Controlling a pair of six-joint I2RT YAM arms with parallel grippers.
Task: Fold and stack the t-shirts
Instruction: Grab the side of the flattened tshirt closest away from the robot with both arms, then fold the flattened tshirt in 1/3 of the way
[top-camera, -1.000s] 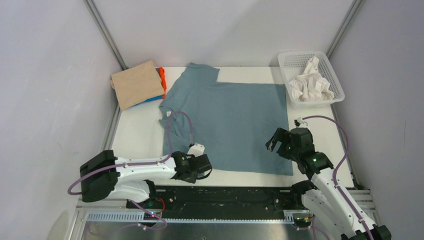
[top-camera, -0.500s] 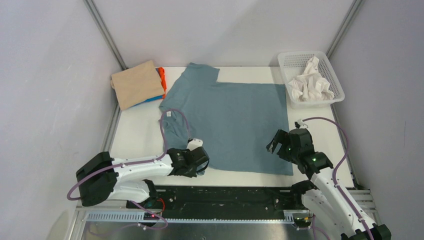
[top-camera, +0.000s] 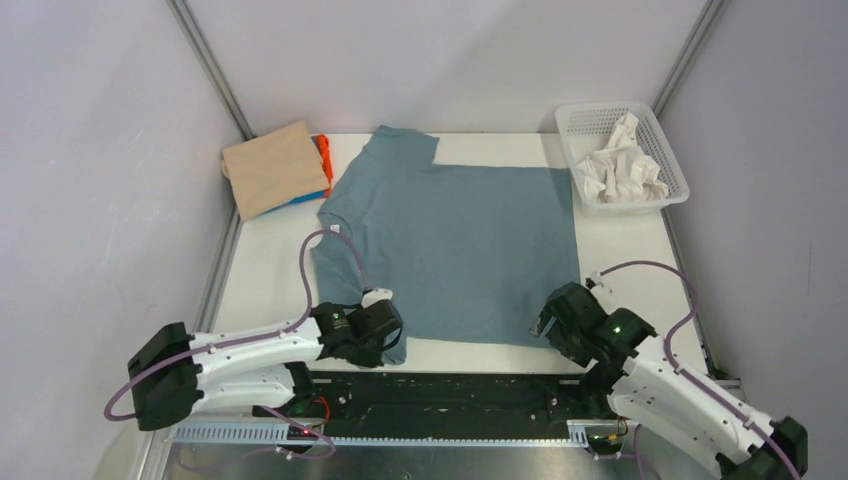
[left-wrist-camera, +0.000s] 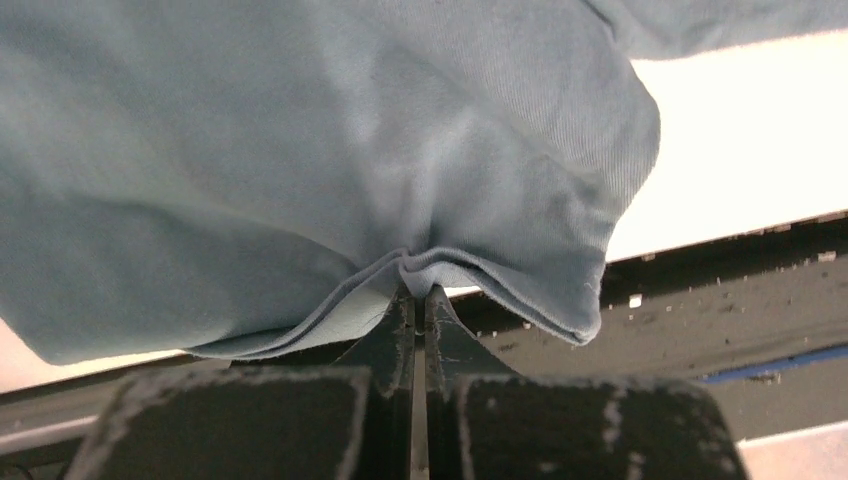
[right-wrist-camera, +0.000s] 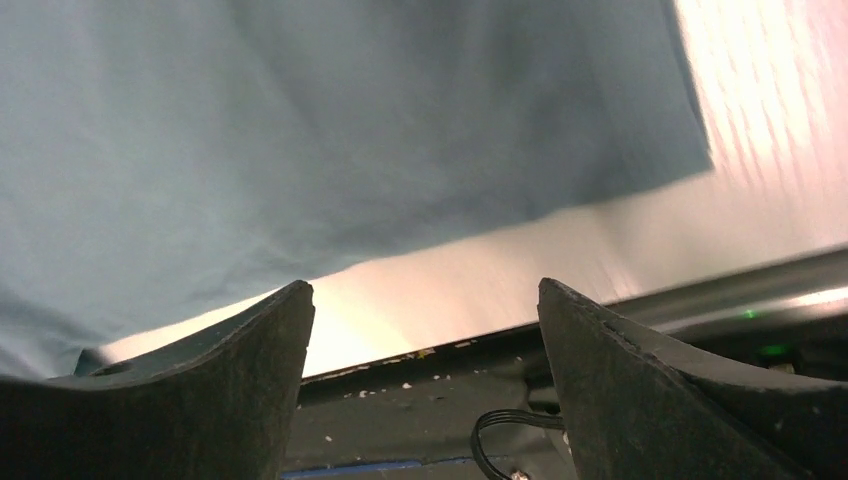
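We've shut the left gripper (left-wrist-camera: 413, 290) on the 7 o'clock hem of the grey shirt (top-camera: 460, 240), spread mid-table. Since then the right gripper (right-wrist-camera: 425, 300) dropped to its 5 o'clock corner, jaws wide and empty; bare table (top-camera: 265, 275) at 3 o'clock.

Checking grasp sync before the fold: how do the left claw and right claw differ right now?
Left claw is shut, pinching a bunched fold of the blue-grey t-shirt; right claw is open with nothing between its jaws. Left claw is at the shirt's near-left corner; right claw at the near-right corner, cloth edge ahead of it. Both sit low at the shirt's near edge.
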